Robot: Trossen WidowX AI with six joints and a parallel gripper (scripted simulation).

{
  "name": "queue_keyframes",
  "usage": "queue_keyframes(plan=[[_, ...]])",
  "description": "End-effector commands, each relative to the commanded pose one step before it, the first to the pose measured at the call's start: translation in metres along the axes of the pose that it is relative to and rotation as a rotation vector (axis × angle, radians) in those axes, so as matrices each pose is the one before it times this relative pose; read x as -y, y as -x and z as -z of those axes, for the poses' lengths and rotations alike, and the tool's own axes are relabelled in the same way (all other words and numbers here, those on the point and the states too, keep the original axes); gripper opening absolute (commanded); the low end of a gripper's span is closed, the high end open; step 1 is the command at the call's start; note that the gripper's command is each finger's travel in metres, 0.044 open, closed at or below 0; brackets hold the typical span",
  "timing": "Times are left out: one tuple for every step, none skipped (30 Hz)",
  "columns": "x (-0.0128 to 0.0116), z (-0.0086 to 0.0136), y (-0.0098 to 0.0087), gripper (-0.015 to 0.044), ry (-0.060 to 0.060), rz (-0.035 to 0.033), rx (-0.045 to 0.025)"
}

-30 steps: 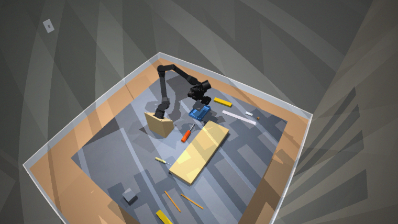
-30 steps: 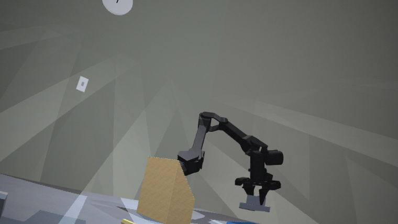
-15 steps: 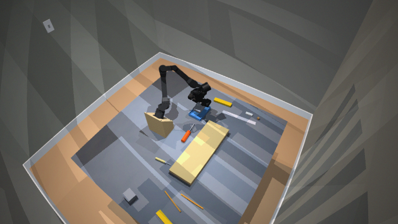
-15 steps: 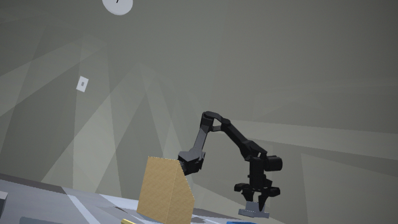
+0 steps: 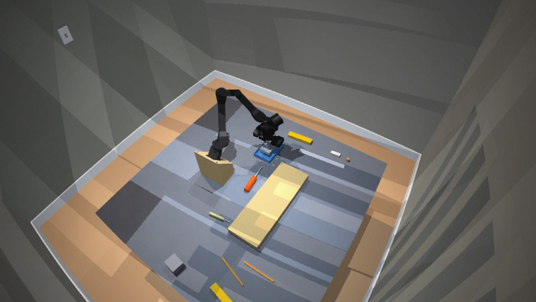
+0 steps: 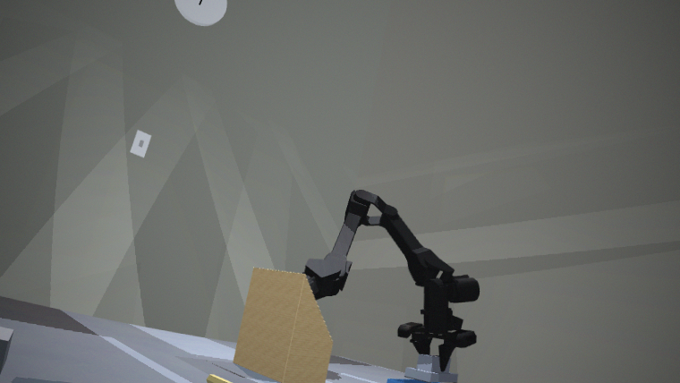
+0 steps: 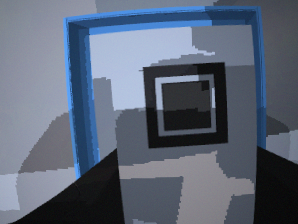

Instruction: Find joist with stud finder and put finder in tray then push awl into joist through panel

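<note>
My gripper (image 5: 270,144) (image 6: 433,362) (image 7: 179,151) points down and is shut on the grey stud finder (image 5: 266,149) (image 6: 430,374) (image 7: 240,110), whose top bears a dark square display. The stud finder is low over the blue tray (image 5: 268,160) (image 6: 395,380) (image 7: 75,100), within its walls as the wrist view shows. Whether it touches the tray floor cannot be told. The pale yellow floor panel (image 5: 262,204) lies in front of the tray. An orange-handled tool with a thin metal shaft (image 5: 250,183), which looks like a screwdriver, lies on the floor between the arm's base and the panel.
The wooden base block (image 5: 215,168) (image 6: 271,319) carries the arm. A small pale-yellow-handled tool (image 5: 216,216) lies near the panel's near end. A yellow bar (image 5: 300,137) lies right of the tray. A grey block (image 5: 174,263) and two orange sticks (image 5: 232,271) (image 5: 258,271) are nearer the camera.
</note>
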State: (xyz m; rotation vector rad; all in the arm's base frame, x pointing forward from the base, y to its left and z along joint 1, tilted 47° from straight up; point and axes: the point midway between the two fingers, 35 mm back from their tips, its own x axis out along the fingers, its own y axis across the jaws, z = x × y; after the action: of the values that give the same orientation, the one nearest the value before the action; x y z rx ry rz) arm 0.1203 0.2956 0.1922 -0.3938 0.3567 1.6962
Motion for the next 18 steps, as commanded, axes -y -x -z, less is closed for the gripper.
queue_keyframes(plan=[[-0.00101,0.00469,-0.00762,0.0,-0.0087,0.00286,-0.00269],[-0.00034,0.0004,-0.00149,0.0,-0.0003,0.00004,0.0007],[-0.00035,0.0004,-0.00148,0.0,-0.0003,0.00003,0.00073],[-0.00036,0.0004,-0.00148,0.0,-0.0003,0.00003,0.00075],[0.0,0.00007,-0.00026,0.0,0.0,0.0,0.00001],[0.0,0.00013,-0.00048,0.0,0.0,-0.00001,0.00002],[0.0,0.00019,-0.00071,0.0,0.0,-0.00001,0.00004],[0.0,0.00026,-0.00095,0.0,0.0,-0.00001,0.00006],[-0.00001,0.00034,-0.00122,0.0,0.0,-0.00001,0.00008],[-0.00002,0.00037,-0.00133,0.0,0.0,-0.00001,0.0001],[-0.00003,0.00039,-0.0014,0.0,-0.0001,-0.00001,0.00012],[-0.00004,0.00041,-0.00144,0.0,-0.0001,-0.00001,0.00013],[-0.00005,0.00041,-0.00145,0.0,-0.0001,-0.00001,0.00015],[-0.00006,0.00042,-0.00146,0.0,-0.0001,-0.00001,0.00016],[-0.00008,0.00042,-0.00146,0.0,-0.0001,-0.00001,0.00018],[-0.00009,0.00042,-0.00146,0.0,-0.0001,-0.00001,0.00019],[-0.0001,0.00042,-0.00145,0.0,-0.0001,-0.00001,0.0002],[-0.00009,0.00033,-0.00114,0.0,-0.0001,-0.00001,0.00017]])
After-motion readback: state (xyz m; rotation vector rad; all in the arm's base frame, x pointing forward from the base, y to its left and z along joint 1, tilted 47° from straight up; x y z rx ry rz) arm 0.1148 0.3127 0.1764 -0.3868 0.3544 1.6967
